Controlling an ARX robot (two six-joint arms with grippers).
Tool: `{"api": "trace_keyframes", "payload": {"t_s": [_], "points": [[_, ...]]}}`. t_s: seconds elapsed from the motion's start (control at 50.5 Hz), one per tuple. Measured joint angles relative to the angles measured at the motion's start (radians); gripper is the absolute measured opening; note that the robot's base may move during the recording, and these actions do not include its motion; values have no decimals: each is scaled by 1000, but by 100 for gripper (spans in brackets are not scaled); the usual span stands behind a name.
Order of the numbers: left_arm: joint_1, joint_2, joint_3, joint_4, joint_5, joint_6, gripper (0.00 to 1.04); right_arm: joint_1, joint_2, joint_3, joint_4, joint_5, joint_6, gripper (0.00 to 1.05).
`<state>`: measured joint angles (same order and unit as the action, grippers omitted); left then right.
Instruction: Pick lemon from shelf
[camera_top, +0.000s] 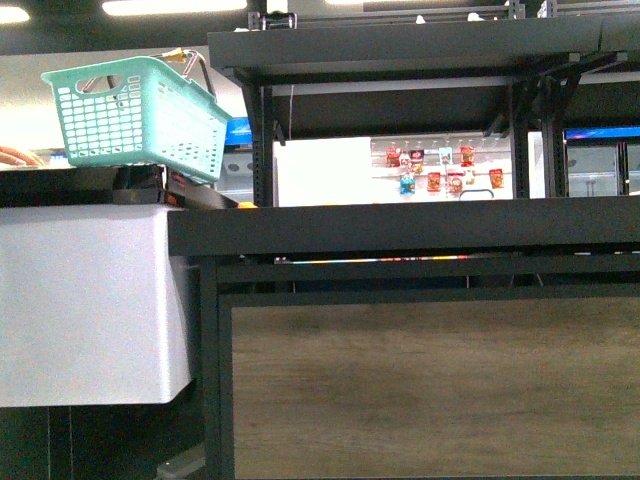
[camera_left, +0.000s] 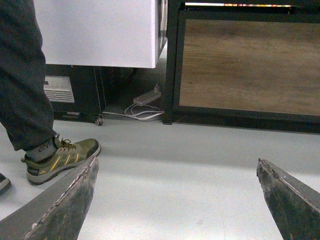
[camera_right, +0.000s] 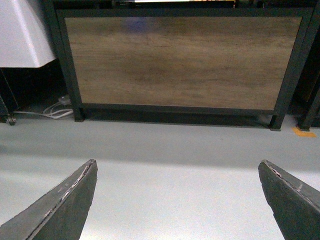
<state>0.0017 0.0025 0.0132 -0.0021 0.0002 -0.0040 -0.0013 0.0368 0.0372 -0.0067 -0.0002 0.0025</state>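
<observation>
Front view: The black shelf (camera_top: 400, 228) fills the frame, with a wide dark tier across the middle, another overhead and a wood-grain panel (camera_top: 430, 390) below. A teal basket (camera_top: 140, 115) sits tilted above the white cabinet (camera_top: 90, 300) at the shelf's left. A small orange-yellow sliver (camera_top: 245, 204) shows at the tier's left end; I cannot tell whether it is the lemon. Neither arm is in view.

Left wrist view: The left fingers (camera_left: 65, 200) are spread wide, holding nothing, over bare grey floor (camera_left: 175, 165). Beyond them stands the shelf's wood panel. A person's olive shoe (camera_left: 62, 157) is just beside one finger.

Right wrist view: The right fingers (camera_right: 65, 205) are spread wide and empty. The shelf's panel stands straight beyond them, across the floor.
</observation>
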Motion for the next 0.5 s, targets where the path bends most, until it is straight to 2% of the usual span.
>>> {"api": "trace_keyframes", "payload": {"t_s": [0.495], "points": [[0, 0, 0, 0, 0, 0, 97, 0, 0, 0, 0, 0, 0, 97]]}}
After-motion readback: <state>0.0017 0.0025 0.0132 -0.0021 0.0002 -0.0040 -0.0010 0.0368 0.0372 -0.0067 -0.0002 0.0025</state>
